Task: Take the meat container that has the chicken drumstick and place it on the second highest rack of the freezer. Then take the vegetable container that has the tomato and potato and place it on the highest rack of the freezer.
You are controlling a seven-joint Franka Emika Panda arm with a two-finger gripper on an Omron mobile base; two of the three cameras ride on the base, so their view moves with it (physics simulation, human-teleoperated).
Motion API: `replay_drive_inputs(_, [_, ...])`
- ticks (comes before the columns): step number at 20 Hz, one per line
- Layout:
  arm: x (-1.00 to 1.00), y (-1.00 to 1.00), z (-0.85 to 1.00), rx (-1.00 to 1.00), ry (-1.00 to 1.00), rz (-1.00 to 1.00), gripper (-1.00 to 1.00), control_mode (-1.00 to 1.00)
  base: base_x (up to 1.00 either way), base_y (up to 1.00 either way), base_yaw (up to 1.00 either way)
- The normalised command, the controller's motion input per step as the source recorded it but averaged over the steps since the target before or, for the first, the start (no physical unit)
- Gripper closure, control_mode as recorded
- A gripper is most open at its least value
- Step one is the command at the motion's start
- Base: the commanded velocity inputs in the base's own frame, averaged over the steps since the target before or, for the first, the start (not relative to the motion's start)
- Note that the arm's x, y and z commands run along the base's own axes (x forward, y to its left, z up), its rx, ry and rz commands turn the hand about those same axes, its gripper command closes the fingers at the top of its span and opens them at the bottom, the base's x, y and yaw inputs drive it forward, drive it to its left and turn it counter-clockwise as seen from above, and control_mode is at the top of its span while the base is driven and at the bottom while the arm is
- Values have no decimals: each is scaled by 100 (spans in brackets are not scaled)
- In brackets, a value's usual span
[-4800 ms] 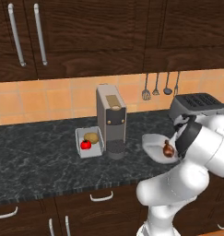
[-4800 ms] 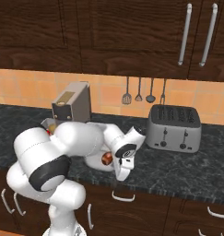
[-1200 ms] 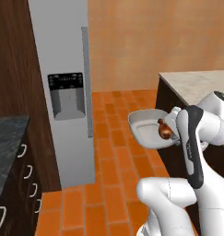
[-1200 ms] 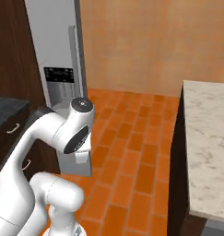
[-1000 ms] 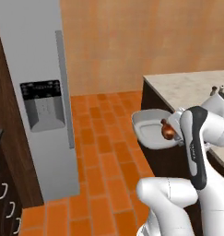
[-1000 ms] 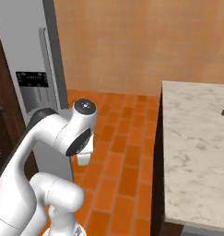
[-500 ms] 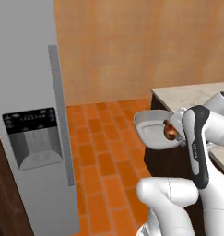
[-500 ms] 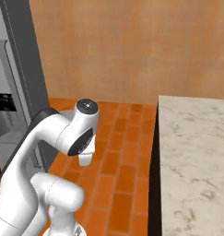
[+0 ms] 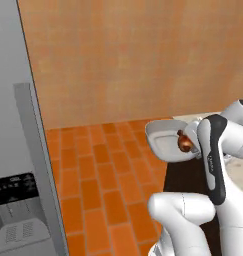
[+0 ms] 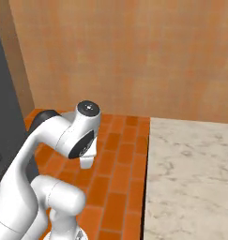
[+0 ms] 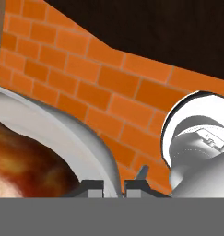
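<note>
The arm is folded close to its body, elbow raised, with the claw [image 11: 114,185] pinched narrow on the rim of one meat container [image 9: 165,142], carried level in the air above the orange brick floor [image 9: 100,175]. One chicken drumstick [image 9: 184,142] lies inside it. The freezer [image 9: 15,165] stands left, with no legible writing on its dispenser panel [image 9: 13,190]. A marble surface [image 10: 190,178] lies right.

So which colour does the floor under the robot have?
Orange brick tiles, clearest in the left base view.
</note>
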Motion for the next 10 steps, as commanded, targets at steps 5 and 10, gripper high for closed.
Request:
replay_drive_inputs(5, [0, 0, 0, 0, 0, 0, 100, 100, 100, -24, 6])
replay_drive_inputs(10, [0, 0, 0, 0, 0, 0, 100, 100, 100, -13, 14])
